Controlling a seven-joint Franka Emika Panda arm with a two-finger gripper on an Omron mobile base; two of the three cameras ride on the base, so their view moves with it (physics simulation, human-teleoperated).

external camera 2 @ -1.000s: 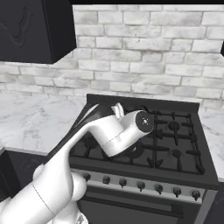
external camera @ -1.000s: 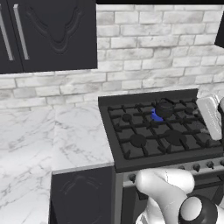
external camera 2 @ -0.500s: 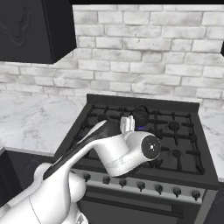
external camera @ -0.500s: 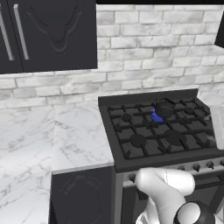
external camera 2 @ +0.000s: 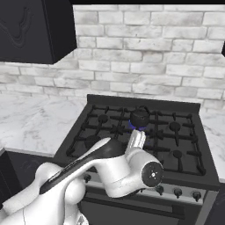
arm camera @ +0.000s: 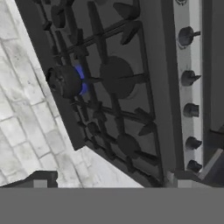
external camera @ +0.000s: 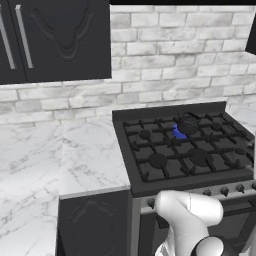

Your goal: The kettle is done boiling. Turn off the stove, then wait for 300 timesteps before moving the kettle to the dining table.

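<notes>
Currently: gripper (arm camera: 109, 181), jaws spread and empty, faces the stove (arm camera: 131, 109); knob row (arm camera: 191, 78) along the front strip, to hand view's right.

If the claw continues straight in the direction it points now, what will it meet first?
Probably the stove: the hand view looks onto its grates, centre burner and knob strip. The kettle over the blue flame lies off to one side. Depth is unclear.
</notes>
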